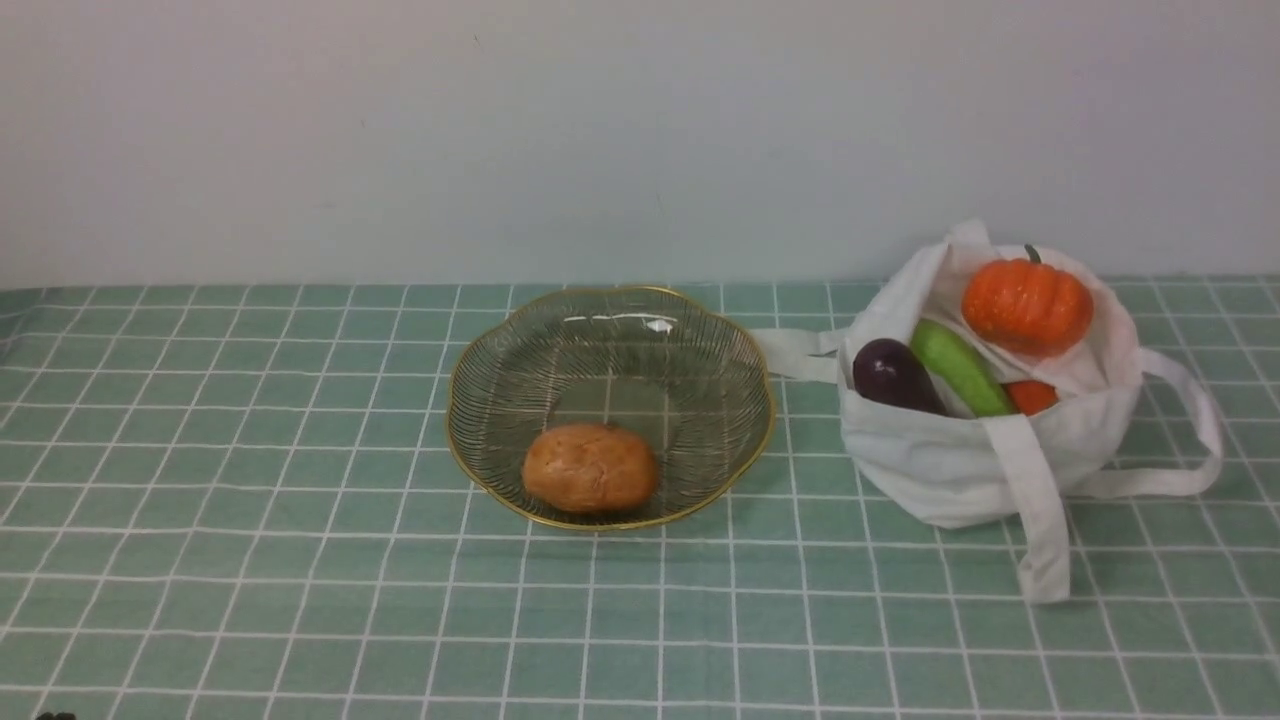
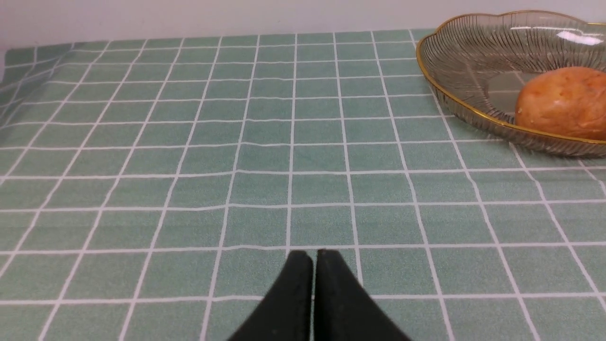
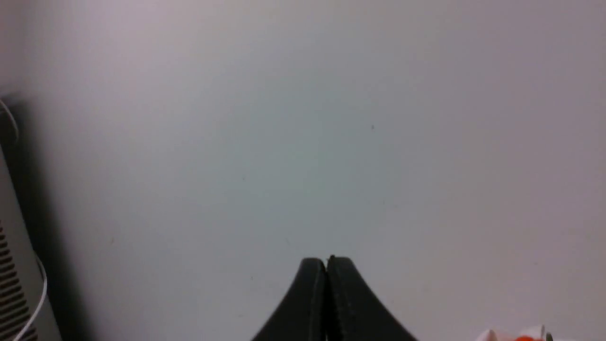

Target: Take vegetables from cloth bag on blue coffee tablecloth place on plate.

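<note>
The tan-orange potato [image 1: 590,467] lies in the clear gold-rimmed glass plate [image 1: 740,345] at the middle of the teal checked tablecloth [image 1: 250,480]. The white cloth bag [image 1: 950,460] stands to the plate's right and holds the orange pumpkin [image 1: 1027,305], the green cucumber [image 1: 958,368], the purple eggplant [image 1: 893,376] and a small orange piece [image 1: 1032,396]. My left gripper [image 2: 314,255] is shut and empty, low over the cloth, with the plate [image 2: 454,102] and potato [image 2: 563,102] ahead to one side. My right gripper [image 3: 326,261] is shut and empty, facing the wall. Neither gripper shows in the front view.
A pale wall [image 1: 640,130] runs behind the table. The bag's strap handles [image 1: 1040,520] trail over the cloth in front of and beside the bag. A grey vented object [image 3: 14,284] stands at the edge of the right wrist view, and the bag's top [image 3: 525,337] peeks into its corner.
</note>
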Motion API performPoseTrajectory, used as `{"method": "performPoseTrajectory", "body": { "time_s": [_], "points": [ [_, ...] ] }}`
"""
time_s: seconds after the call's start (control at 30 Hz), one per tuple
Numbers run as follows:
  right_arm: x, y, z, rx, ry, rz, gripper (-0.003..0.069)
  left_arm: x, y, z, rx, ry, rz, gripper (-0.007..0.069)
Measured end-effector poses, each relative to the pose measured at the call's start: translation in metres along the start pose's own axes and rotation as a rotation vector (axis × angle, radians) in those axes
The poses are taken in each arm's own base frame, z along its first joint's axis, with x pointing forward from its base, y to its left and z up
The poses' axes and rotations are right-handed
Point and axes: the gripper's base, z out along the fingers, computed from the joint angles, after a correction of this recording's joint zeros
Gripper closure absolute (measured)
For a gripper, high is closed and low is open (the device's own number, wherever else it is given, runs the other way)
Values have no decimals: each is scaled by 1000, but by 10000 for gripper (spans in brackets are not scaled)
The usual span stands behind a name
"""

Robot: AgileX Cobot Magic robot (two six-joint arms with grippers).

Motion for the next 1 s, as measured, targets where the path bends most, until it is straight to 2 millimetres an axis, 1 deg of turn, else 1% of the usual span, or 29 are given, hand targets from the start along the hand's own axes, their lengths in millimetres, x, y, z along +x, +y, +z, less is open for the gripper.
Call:
{"method": "performPoseTrajectory", "body": {
  "time_s": [0.07,0.23,0.37,0.5,0.63,0.73,0.77,0.83,0.9,0.93,0.97,1.0],
  "points": [
    [7,-2,1,5,22,-1,673,0,0,0,0,0,0,632],
    [9,-2,2,7,28,-21,673,0,0,0,0,0,0,632],
    [9,-2,2,8,30,-135,673,0,0,0,0,0,0,632],
    [11,-3,2,9,52,-201,673,0,0,0,0,0,0,632],
    [21,-6,2,51,119,-259,673,0,0,0,0,0,0,632],
    [39,-16,3,205,179,-293,673,0,0,0,0,0,0,632],
    [40,-16,3,205,184,-293,673,0,0,0,0,0,0,632],
    [68,-30,2,354,266,-300,673,0,0,0,0,0,0,632],
    [87,-38,0,401,321,-299,673,0,0,0,0,0,0,632],
    [92,-40,-1,411,335,-298,673,0,0,0,0,0,0,632],
    [111,-46,-4,442,394,-287,673,0,0,0,0,0,1,632],
    [113,-47,-5,443,402,-285,673,0,0,0,0,0,1,632]
  ]
}}
